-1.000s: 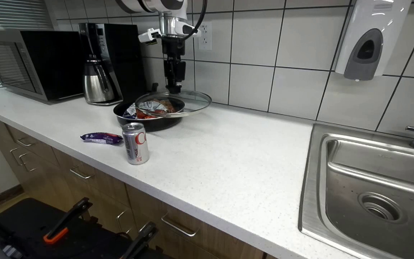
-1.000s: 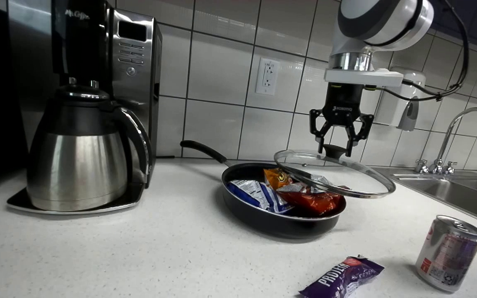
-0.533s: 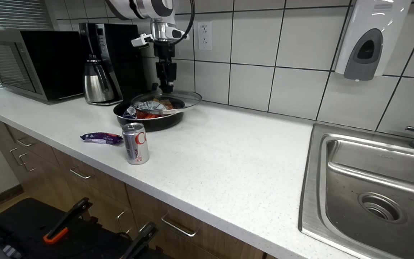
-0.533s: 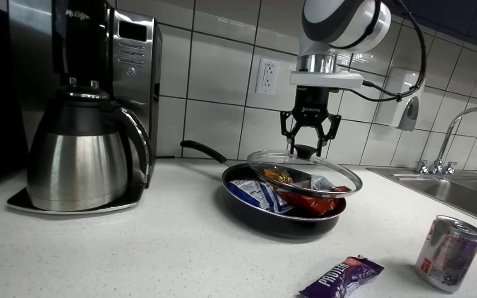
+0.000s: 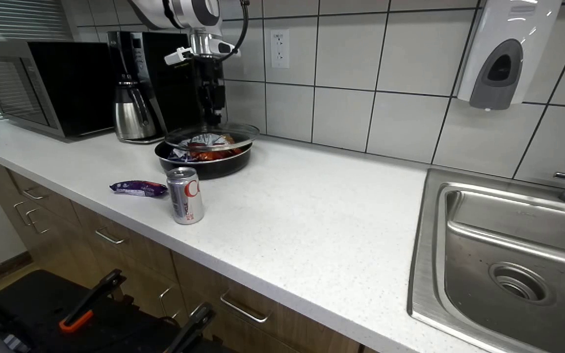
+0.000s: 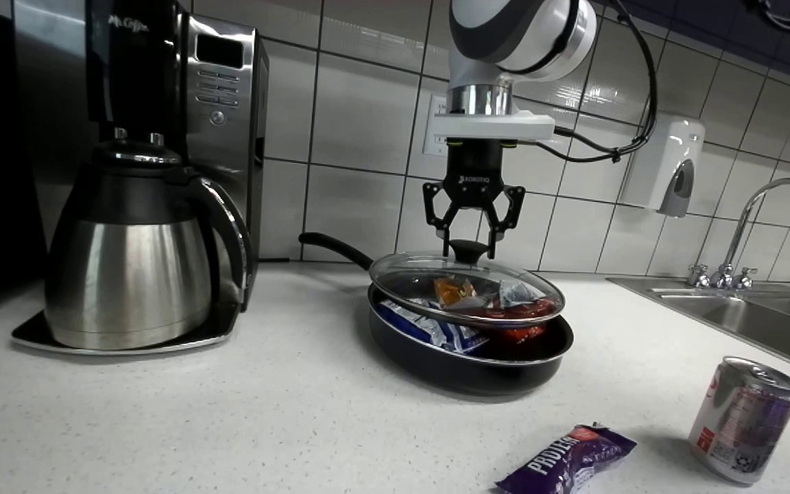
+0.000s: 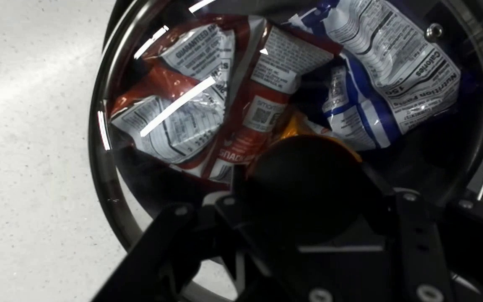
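Observation:
My gripper [image 6: 469,251] is shut on the black knob of a round glass lid [image 6: 553,291], one finger on each side of the knob. In both exterior views the lid hangs just above a black frying pan [image 6: 463,376] and covers most of its opening. A gap shows between the lid's near rim and the pan. A blue and white bag [image 6: 422,333], a red bag [image 6: 529,335] and an orange bag lie in the pan. In the wrist view the lid [image 7: 99,167] is below me, with the red bag [image 7: 262,113] and blue bag [image 7: 375,121] seen through its glass.
A silver can [image 5: 185,198] and a purple protein bar wrapper [image 5: 139,188] are on the counter in front of the pan. A coffee maker with a steel carafe [image 6: 127,281] stands beside the pan's handle [image 6: 333,247]. A sink [image 5: 422,274] and soap dispenser [image 5: 508,59] are farther right.
My gripper has carried the lid leftward in both exterior views, from partly beyond the pan's right side to nearly centred over it. The pan, can and wrapper have not moved.

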